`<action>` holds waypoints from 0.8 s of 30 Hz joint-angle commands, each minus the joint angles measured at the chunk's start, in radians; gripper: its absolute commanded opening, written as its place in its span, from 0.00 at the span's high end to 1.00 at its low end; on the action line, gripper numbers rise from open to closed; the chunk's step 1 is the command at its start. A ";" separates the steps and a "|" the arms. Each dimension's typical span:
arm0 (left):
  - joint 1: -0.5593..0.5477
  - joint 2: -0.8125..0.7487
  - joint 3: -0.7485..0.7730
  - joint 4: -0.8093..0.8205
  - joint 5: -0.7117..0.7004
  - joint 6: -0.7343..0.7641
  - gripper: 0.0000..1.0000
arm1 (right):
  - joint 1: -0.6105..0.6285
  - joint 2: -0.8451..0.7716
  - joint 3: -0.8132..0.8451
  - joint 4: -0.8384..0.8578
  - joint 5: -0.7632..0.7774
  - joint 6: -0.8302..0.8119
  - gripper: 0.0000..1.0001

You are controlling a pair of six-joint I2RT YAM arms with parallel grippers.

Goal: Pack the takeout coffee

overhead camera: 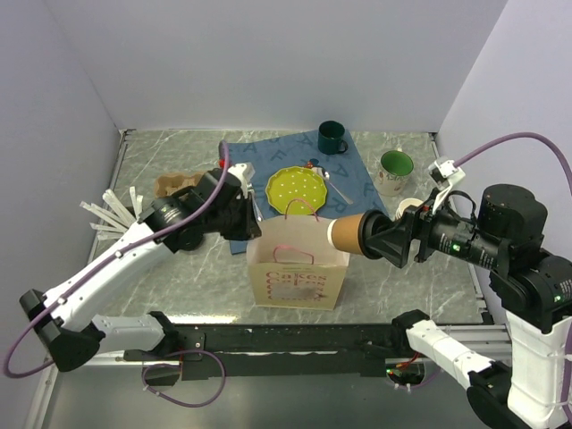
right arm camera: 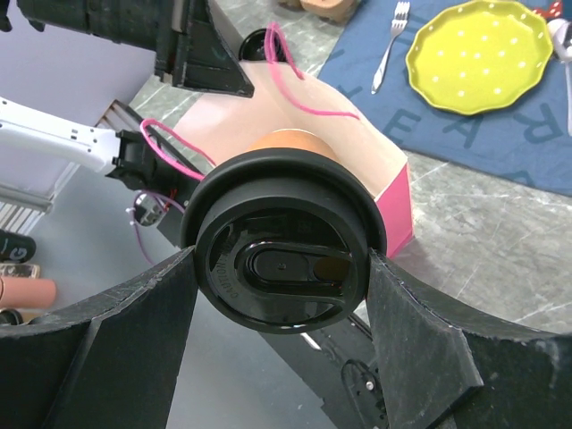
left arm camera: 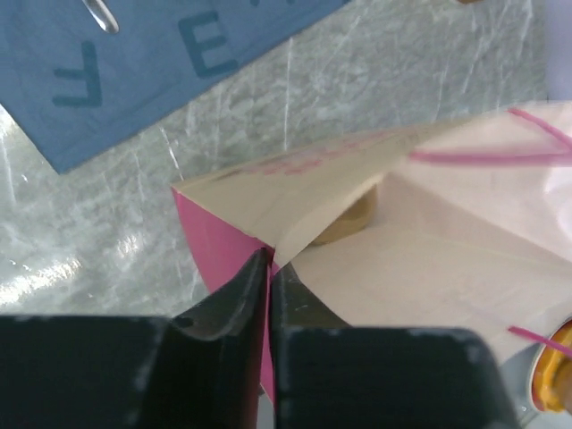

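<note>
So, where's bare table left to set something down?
Bare marble: right of the paper bag, toward the table's right edge; also the back left corner beside the blue placemat. Crowded: on the placemat and around the right-side green mug.

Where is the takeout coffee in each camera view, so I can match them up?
Top external: takeout coffee right of centre, held sideways over the paper bag.
Left wrist: cannot tell; a tan curve behind the bag's fold might be it.
Right wrist: centre, black lid facing the camera.
Shared landmark: the paper bag.
</note>
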 commanded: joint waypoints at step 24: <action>-0.010 -0.094 -0.117 0.388 -0.062 -0.056 0.99 | 0.322 -0.009 -0.103 0.043 0.281 -0.129 0.57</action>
